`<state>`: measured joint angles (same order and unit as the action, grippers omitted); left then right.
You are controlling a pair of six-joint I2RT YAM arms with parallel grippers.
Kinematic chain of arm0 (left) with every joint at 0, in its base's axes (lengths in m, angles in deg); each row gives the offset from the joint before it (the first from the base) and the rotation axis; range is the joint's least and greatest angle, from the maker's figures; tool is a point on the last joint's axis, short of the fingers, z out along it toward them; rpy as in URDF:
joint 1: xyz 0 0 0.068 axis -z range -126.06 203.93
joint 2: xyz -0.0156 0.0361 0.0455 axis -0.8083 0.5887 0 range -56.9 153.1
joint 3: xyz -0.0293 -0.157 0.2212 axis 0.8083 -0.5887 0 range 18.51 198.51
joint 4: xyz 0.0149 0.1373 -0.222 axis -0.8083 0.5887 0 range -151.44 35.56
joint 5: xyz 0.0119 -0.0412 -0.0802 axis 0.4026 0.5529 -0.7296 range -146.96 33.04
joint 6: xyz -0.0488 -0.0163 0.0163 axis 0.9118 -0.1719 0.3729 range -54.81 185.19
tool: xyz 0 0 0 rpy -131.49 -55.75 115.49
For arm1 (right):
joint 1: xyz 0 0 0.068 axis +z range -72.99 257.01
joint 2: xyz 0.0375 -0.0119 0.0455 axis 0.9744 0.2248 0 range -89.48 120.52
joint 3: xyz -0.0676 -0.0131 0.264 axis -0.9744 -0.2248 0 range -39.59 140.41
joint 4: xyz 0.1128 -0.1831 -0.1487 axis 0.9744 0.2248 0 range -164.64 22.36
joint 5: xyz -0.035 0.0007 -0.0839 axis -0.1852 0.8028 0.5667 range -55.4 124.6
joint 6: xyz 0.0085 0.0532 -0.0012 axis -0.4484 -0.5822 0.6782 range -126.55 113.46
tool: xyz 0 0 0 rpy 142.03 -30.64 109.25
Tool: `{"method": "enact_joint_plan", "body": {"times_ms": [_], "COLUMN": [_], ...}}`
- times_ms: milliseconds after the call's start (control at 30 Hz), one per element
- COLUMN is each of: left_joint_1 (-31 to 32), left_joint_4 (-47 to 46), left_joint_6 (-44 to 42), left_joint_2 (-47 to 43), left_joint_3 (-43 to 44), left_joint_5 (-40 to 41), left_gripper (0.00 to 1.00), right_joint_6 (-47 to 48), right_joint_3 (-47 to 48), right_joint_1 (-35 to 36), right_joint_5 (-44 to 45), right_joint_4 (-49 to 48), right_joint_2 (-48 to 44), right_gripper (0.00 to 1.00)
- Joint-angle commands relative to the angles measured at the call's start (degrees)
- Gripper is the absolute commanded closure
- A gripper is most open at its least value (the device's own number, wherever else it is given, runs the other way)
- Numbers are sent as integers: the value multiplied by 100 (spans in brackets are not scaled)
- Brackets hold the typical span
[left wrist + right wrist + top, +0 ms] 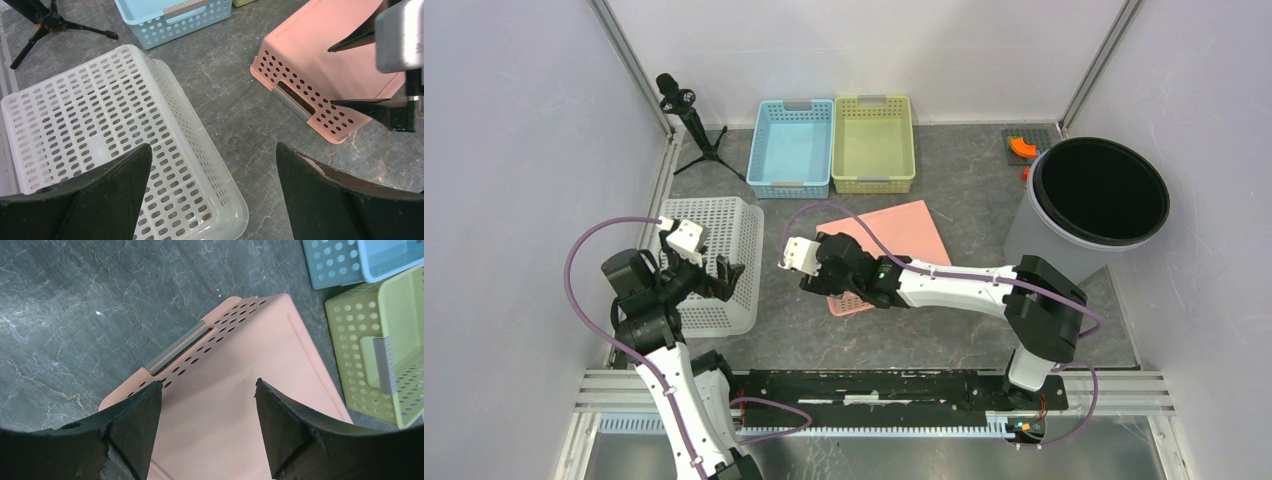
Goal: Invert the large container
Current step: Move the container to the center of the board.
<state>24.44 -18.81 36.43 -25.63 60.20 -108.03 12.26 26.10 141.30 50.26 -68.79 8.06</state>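
Note:
The largest container in view is a round grey bin (1036, 232) with a black inside, standing upright at the right, mouth up, far from both grippers. A white perforated basket (724, 235) (95, 125) lies bottom up on the left. My left gripper (716, 275) (212, 150) hovers open over its right edge, holding nothing. A pink basket (899, 235) (320, 60) (240, 385) lies bottom up in the middle. My right gripper (826, 278) (207, 385) (332, 75) is open just above its handle end, with nothing between the fingers.
A blue basket (792, 148) and a yellow-green basket (873, 143) stand open side up at the back. A small black tripod (692, 125) stands at the back left. Orange and green items (1024, 146) lie behind the grey bin. Walls close in on both sides.

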Motion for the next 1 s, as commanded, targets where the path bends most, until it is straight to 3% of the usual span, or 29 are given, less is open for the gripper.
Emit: {"method": "enact_joint_plan", "body": {"times_ms": [0,333,567,967], "left_joint_1": [-8,-12,-10,-10], "left_joint_4": [-253,-252,-300,-320], "left_joint_6": [175,150,145,155], "left_joint_2": [-106,-143,-66,-99], "left_joint_3": [-35,-64,-81,-93], "left_joint_5": [5,-2,-35,-61], "left_gripper": [0,0,0,0], "right_joint_6": [-175,-422,203,1165], "right_joint_3": [-40,-675,-1584,-1994], "right_joint_1": [-11,-655,-778,-1126], "right_joint_5": [192,-428,-1012,-1551], "right_joint_4": [-285,-47,266,1836], "right_joint_2": [176,-153,-1099,-1870], "right_gripper": [26,32,35,40]}}
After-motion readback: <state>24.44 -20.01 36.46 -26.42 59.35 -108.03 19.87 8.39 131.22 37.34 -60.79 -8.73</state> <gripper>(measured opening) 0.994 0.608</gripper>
